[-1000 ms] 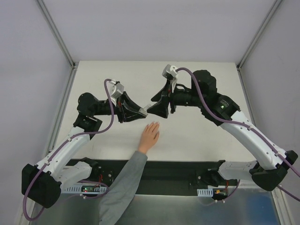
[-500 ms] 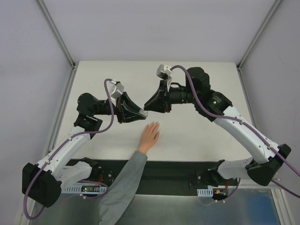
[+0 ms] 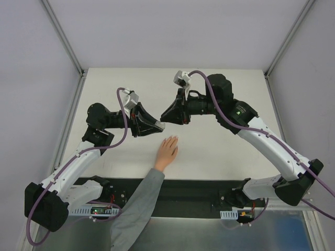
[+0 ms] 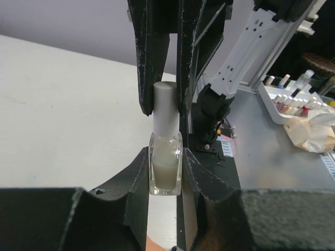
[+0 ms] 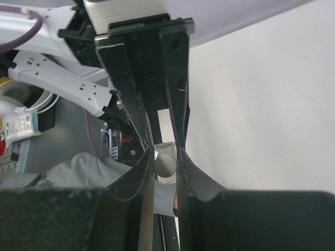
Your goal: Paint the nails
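Observation:
A pale hand [image 3: 168,149] with a grey sleeve [image 3: 140,204] lies flat on the white table, and its nails [image 3: 173,139] are too small to make out. Above the fingertips my left gripper [image 3: 158,126] is shut on a small translucent bottle [image 4: 166,166] of whitish polish. The bottle's grey cap [image 4: 166,107] points at the right arm. My right gripper [image 3: 163,117] is shut on that cap [image 5: 166,166], one finger [image 4: 152,63] on each side. The two grippers meet tip to tip, hiding most of the bottle in the top view.
A white tray [image 4: 272,97] of several small polish bottles and a crumpled tissue [image 4: 313,130] sit on the grey bench off the table's near edge. Metal frame posts [image 3: 63,36] rise at the table's back corners. The arm bases [image 3: 172,193] line the near edge.
My right gripper has moved left to the bottle and closed its fingers on the cap. The left gripper, the bottle and the hand have stayed in place.

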Robot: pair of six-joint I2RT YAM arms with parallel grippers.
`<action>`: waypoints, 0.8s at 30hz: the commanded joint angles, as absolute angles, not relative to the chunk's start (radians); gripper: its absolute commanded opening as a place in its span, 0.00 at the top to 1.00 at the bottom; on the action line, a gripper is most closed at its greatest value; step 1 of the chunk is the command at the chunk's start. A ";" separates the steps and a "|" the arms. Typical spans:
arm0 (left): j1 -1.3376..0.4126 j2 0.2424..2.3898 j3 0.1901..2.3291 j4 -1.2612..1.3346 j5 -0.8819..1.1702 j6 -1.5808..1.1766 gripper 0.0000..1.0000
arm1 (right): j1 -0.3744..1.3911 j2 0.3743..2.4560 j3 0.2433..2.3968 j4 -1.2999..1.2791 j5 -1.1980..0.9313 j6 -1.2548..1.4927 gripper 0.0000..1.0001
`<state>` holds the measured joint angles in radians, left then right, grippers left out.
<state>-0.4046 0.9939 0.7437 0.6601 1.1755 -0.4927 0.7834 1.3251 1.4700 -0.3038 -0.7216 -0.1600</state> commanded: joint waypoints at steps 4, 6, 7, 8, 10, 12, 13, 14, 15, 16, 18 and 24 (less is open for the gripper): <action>-0.403 0.919 0.787 0.442 0.948 -0.249 1.00 | 0.981 1.333 1.566 -0.490 -0.031 0.110 1.00; -0.403 0.914 0.784 0.423 0.922 -0.232 1.00 | 1.098 1.329 1.559 -0.558 0.369 0.324 0.99; -0.402 0.911 0.785 0.420 0.916 -0.230 1.00 | 1.138 1.321 1.539 -0.543 0.443 0.362 0.99; -0.400 0.910 0.785 0.419 0.911 -0.229 1.00 | 1.204 1.324 1.525 -0.534 0.572 0.382 1.00; -0.400 0.905 0.782 0.414 0.913 -0.219 1.00 | 1.226 1.357 1.571 -0.576 0.621 0.420 1.00; -0.400 0.899 0.781 0.414 0.914 -0.219 1.00 | 1.232 1.382 1.617 -0.607 0.626 0.430 1.00; -0.402 0.897 0.778 0.414 0.916 -0.219 1.00 | 1.247 1.378 1.612 -0.595 0.644 0.414 1.00; -0.402 0.897 0.779 0.416 0.920 -0.222 1.00 | 1.250 1.371 1.605 -0.583 0.649 0.408 1.00; -0.402 0.896 0.779 0.416 0.920 -0.227 1.00 | 1.252 1.365 1.605 -0.569 0.649 0.403 1.00; -0.402 0.897 0.779 0.422 0.922 -0.229 1.00 | 1.253 1.361 1.608 -0.568 0.641 0.396 0.96; -0.402 0.899 0.779 0.425 0.931 -0.235 1.00 | 1.250 1.353 1.621 -0.568 0.637 0.367 0.67; -0.402 0.917 0.785 0.455 1.014 -0.262 1.00 | 1.188 1.263 1.600 -0.508 0.456 0.040 0.15</action>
<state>-0.4046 0.9146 0.7437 0.3664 0.9627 -0.2493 1.2335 1.3594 1.5806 -0.5426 0.5640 0.2722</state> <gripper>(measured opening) 0.234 0.768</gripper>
